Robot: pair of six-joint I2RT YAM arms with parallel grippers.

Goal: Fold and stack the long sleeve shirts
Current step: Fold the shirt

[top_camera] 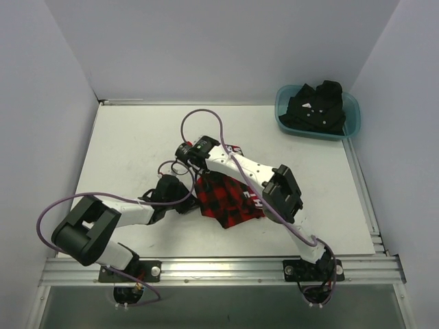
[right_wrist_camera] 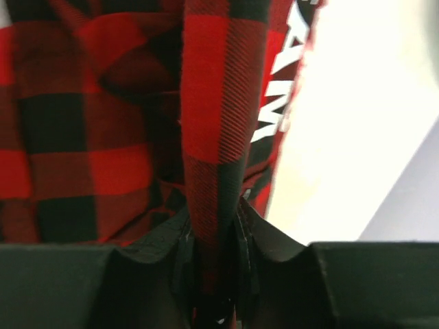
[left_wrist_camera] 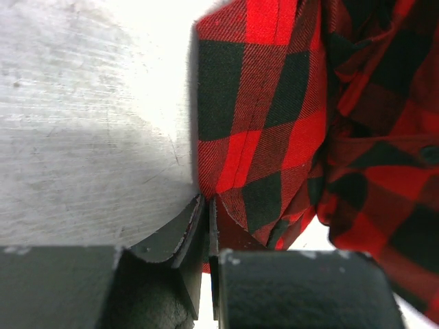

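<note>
The red-and-black check flannel shirt [top_camera: 232,200] lies crumpled in the middle of the table [top_camera: 130,147]. My left gripper [top_camera: 192,199] is at its left edge. In the left wrist view that gripper [left_wrist_camera: 206,200] is shut on a thin edge of the flannel [left_wrist_camera: 260,130]. My right gripper [top_camera: 203,175] hangs over the shirt's upper left part. In the right wrist view it [right_wrist_camera: 216,214] is shut on a raised fold of flannel [right_wrist_camera: 216,103], beside white lettering [right_wrist_camera: 274,116]. The plain black shirt [top_camera: 317,106] lies bunched in a teal tub [top_camera: 351,120] at the back right.
White walls enclose the table on the left, back and right. The right arm's elbow [top_camera: 285,192] hangs over the flannel's right side. A metal rail [top_camera: 219,264] runs along the near edge, and purple cables loop above both arms.
</note>
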